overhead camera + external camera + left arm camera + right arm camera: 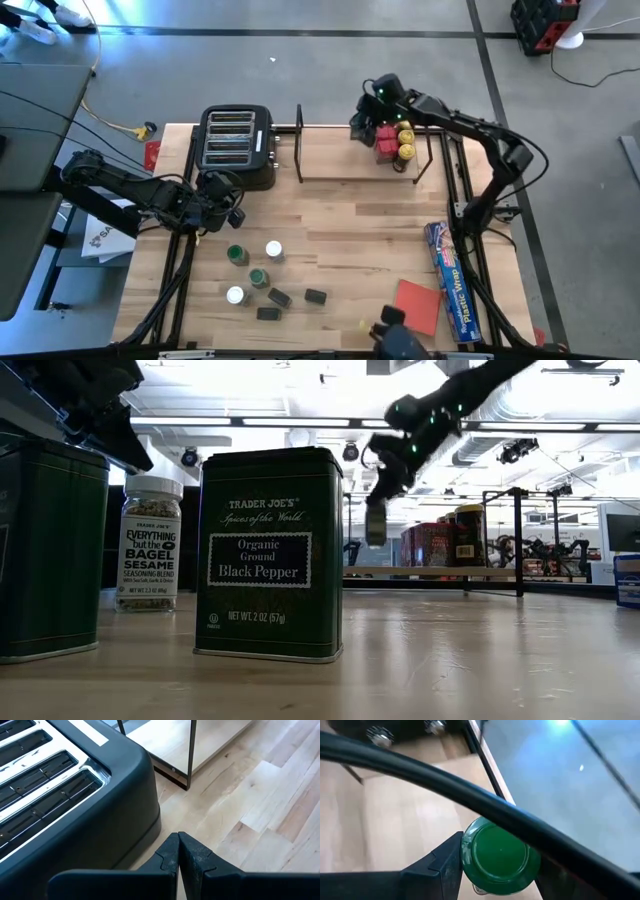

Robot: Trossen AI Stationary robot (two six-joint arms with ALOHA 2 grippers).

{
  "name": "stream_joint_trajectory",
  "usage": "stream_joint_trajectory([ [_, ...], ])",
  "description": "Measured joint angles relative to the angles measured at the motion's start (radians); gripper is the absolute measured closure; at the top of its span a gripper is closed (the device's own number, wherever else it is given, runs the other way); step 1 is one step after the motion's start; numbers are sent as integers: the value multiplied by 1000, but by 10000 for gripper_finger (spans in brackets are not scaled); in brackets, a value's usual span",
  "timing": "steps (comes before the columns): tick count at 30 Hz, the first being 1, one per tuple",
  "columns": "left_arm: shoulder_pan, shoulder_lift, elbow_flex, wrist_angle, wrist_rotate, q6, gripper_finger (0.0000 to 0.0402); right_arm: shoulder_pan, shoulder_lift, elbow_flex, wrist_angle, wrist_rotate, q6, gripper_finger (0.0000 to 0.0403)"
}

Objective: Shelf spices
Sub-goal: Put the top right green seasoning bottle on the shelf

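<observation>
- Spices are split into two groups: a few already stand on the shelf (365,150) at its right end, red tins (386,140) with yellow-topped jars (406,140) beside them, touching or nearly so.
- One more jar, a green-lidded jar (500,857), is gripped in the right hand (372,112); the wrist view shows its round glossy green lid between the dark fingers (445,865), with a black cable crossing in front.
- From table height that jar hangs clear above the shelf's wooden base board, near the rack's rear edge.
- Remaining spices sit in a loose cluster on the tabletop (350,230), front left: two white-topped jars (273,250), two green-topped ones (237,255) and three small black ones (315,296) lying close together.
- Up close in the low view, a dark green Black Pepper tin (268,555) stands upright next to a clear Everything But The Bagel jar (148,543).
- The shelf is a black wire rack with upright end loops, just beside a black slotted toaster (237,145).
- The left hand (218,190) hovers by the toaster's front corner, fingers pressed together, holding nothing.
- A red square pad (418,303) and a blue plastic-wrap box (450,280) lie at the front right.
</observation>
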Motion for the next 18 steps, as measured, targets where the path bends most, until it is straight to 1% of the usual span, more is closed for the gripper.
stream_joint_trajectory([
  [3,0,0,0,1,2,0,399,-35,29,0,0,-34,-23,208],
  [11,0,0,0,6,5,0,399,-84,58,0,-1,-36,-30,208],
  [15,0,0,0,7,5,0,399,-96,59,0,-9,-22,-26,183],
  [18,0,0,0,7,5,0,399,-99,59,0,-9,-21,-17,175],
])
